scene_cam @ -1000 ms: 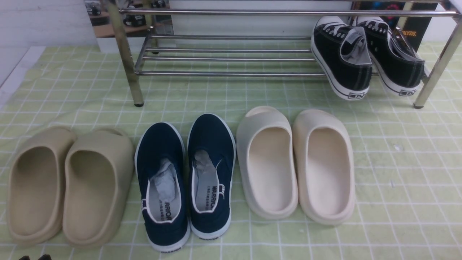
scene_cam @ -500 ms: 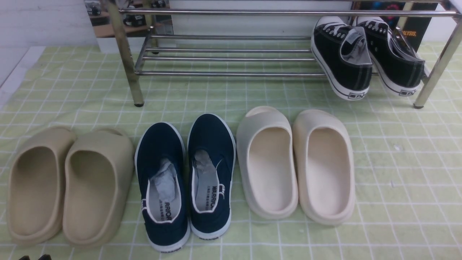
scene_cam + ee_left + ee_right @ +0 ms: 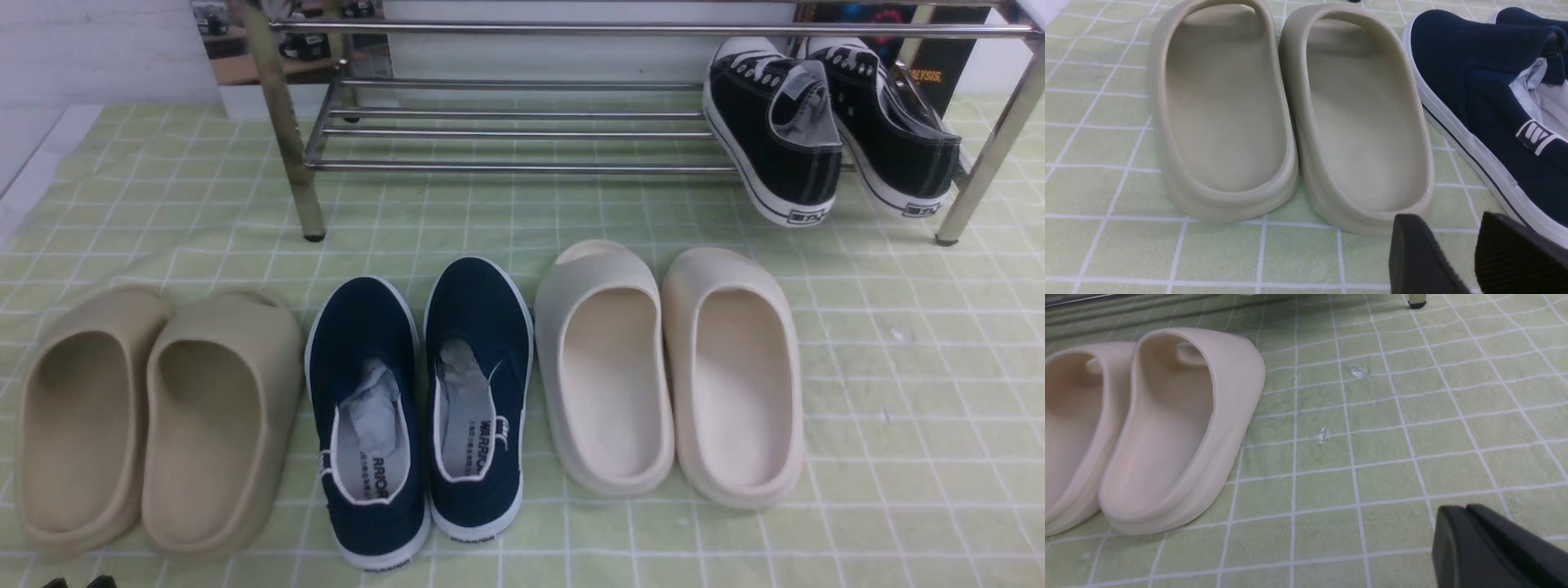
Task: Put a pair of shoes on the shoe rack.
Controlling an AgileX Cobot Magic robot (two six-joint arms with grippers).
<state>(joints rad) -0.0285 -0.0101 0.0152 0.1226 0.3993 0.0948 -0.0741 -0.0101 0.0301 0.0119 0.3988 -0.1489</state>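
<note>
The pair of black canvas sneakers [image 3: 804, 122] rests on the low tier of the metal shoe rack [image 3: 522, 169], at its right end. Neither pincer touches them. The left gripper [image 3: 1449, 216] is released, a gap showing between its fingertips; its tips peek in at the near left edge of the front view, well apart from the sneakers, which lie far and to the right of it. The right gripper [image 3: 1459, 508] is clenched, its fingers together with nothing between them. It hangs over the green checked cloth [image 3: 914, 392], to the right of the cream clogs [image 3: 1167, 428], and the sneakers lie on the far side, apart from it.

The sneakers sit side by side, toes to the far side and heels toward the near side, both slanting so that the toes point somewhat left. Their heels reach out past the near tube of the low tier. White laces run over the dark uppers, and the left shoe shows a white toe cap, a grey lining and a pale patch on its tongue. The right shoe's opening is seen more from the side. White soles wrap both shoes, each with a small dark-framed label at the heel.

On the cloth, nearer than the rack, stand the tan clogs [image 3: 200, 425] at left, the navy slip-ons [image 3: 478, 310] between, and the cream clogs to their right.
</note>
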